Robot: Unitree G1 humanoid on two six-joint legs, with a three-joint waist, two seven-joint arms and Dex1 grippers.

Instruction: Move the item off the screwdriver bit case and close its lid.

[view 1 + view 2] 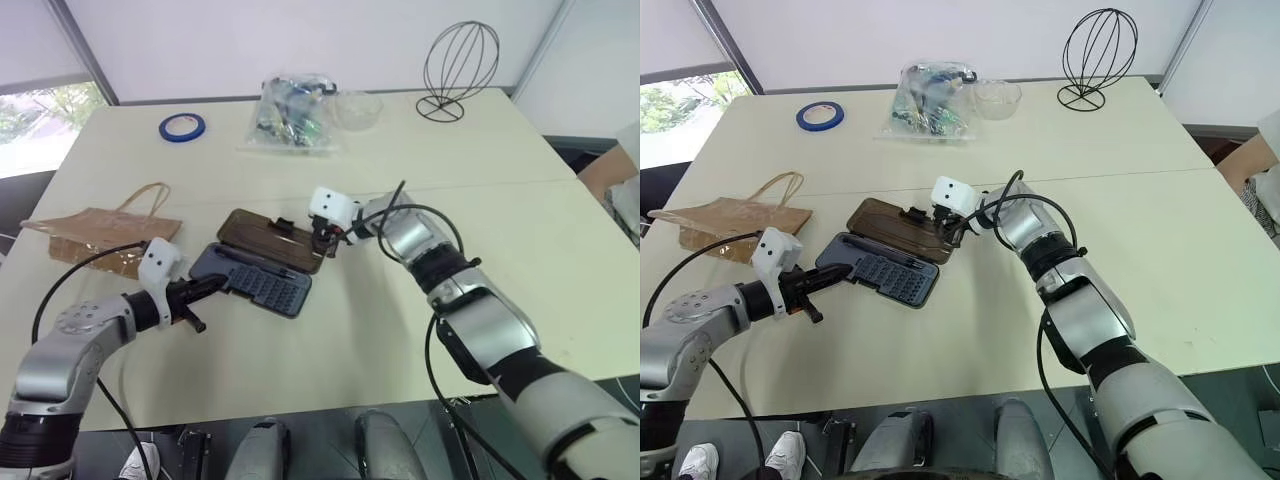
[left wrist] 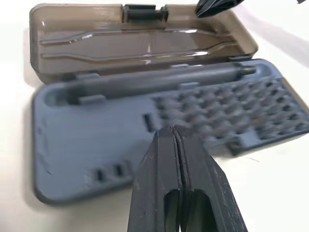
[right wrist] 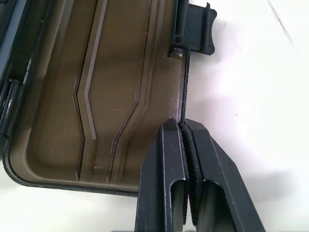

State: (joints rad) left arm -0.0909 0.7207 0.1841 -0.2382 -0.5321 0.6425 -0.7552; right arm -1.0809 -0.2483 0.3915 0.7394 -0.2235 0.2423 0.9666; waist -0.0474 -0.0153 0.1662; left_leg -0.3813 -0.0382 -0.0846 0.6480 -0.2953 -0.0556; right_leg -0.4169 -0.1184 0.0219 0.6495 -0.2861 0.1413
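**A:** Right beside the screwdriver bit case (image 1: 258, 279), on its left, sits the kraft paper bag (image 1: 100, 233) — flat on the table (image 1: 560, 230), off the case completely, handles pointing away toward the far edge. So where's everything else?

**B:** Case is wide open. Blue-grey tray faces up with the rows of bits, and the lid (image 1: 268, 238) lies flat on the table behind the tray, inner side up.

**A:** And the arms?

**B:** Right gripper (image 3: 185, 129) is at the lid's far long edge, near the little black latch (image 3: 194, 30). Its fingers (image 3: 164, 169) are pinched shut, and in the wrist view the thin rim of the lid runs right into the seam between the tips, so it looks like it has that edge nipped. Left gripper (image 2: 177, 140) has its fingers pressed together with nothing between them, tip hovering at the near left end of the case, just over the tray.

**A:** Other stuff?

**B:** Well beyond the case: a clear bag of small parts (image 1: 290, 115), a blue tape roll (image 1: 182, 127), a clear bowl (image 1: 357, 108) and a wire head stand (image 1: 458, 68).
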